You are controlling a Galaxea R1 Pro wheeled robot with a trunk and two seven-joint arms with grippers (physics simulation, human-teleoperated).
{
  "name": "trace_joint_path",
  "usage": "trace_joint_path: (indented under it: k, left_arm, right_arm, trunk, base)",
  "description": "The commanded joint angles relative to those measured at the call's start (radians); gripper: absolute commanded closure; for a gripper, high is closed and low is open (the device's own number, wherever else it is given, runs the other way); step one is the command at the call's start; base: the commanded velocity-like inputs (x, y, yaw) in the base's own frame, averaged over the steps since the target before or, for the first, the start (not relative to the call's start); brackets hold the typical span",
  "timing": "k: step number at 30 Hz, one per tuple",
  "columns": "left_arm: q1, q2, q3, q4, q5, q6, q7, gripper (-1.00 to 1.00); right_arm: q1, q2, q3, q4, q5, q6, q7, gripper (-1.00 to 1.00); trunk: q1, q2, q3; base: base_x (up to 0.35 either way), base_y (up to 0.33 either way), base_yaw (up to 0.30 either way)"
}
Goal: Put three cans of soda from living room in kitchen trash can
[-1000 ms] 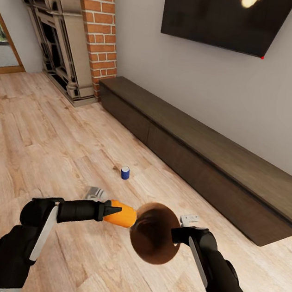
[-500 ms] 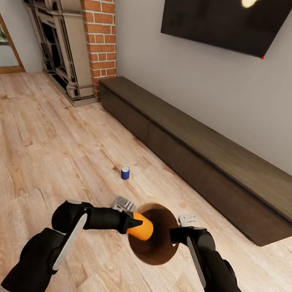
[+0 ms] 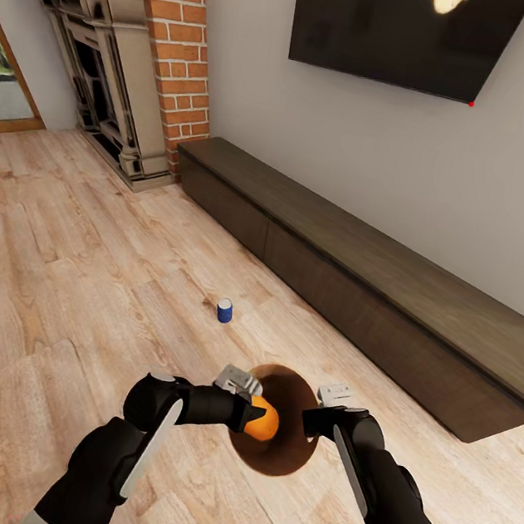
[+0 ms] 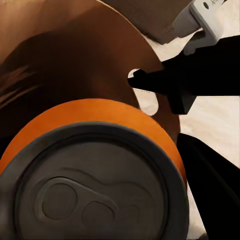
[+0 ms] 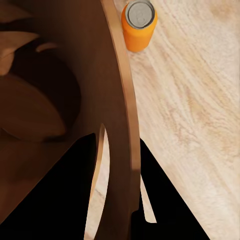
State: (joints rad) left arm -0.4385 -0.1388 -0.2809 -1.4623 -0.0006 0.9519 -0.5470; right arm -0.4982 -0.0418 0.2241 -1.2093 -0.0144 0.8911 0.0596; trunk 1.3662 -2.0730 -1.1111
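The floor point(image 3: 60, 265) is pale wood plank with visible grain, matt. The bin point(image 4: 75, 65) looks smooth, coppery-brown inside with a soft sheen. The orange can point(image 4: 95, 175) has a dull grey metal top. At upper left stands rough red brick point(image 3: 178, 39); the wall screen point(image 3: 397, 30) is glossy black.

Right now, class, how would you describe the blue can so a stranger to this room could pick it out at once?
Find the long dark bench under the black wall screen. On the pale plank floor in front of its fireplace end stands a small blue can, upright and alone. Unlike the orange can in the left gripper, nothing holds it.
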Motion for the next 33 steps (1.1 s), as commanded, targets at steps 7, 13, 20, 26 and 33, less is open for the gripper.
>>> trace_joint_path:
  k: [7, 13, 20, 26, 33]
  left_arm:
    - [0.0, -0.007, -0.029, 0.077, 0.003, -0.083, 0.092, 1.0]
    - [0.0, -0.01, -0.073, 0.102, 0.011, -0.111, 0.145, 1.0]
    - [0.0, -0.011, -0.085, 0.117, 0.02, -0.128, 0.184, 1.0]
    - [0.001, -0.006, -0.103, 0.218, 0.018, -0.205, 0.248, 1.0]
    - [0.001, -0.004, -0.107, 0.33, 0.014, -0.288, 0.275, 1.0]
  right_arm:
    - [0.0, 0.012, 0.032, -0.001, -0.019, 0.0, 0.005, 1.0]
    - [0.001, 0.019, 0.059, -0.001, -0.019, 0.0, 0.004, 1.0]
    - [0.011, 0.054, 0.067, 0.0, -0.019, 0.0, -0.044, 1.0]
    - [0.018, 0.061, 0.068, 0.0, -0.019, 0.0, -0.061, 1.0]
    - [0.019, 0.062, 0.069, -0.001, -0.019, 0.0, -0.062, 1.0]
  trunk:
    - [0.0, 0.0, 0.0]
    - [0.0, 0.0, 0.0]
    - [0.0, 0.0, 0.0]
    - [0.0, 0.0, 0.0]
    - [0.0, 0.0, 0.0]
  base:
    - [0.094, 0.0, 0.0]
    - [0.108, 0.0, 0.0]
    - [0.112, 0.0, 0.0]
    - [0.047, 0.0, 0.0]
    - [0.005, 0.0, 0.0]
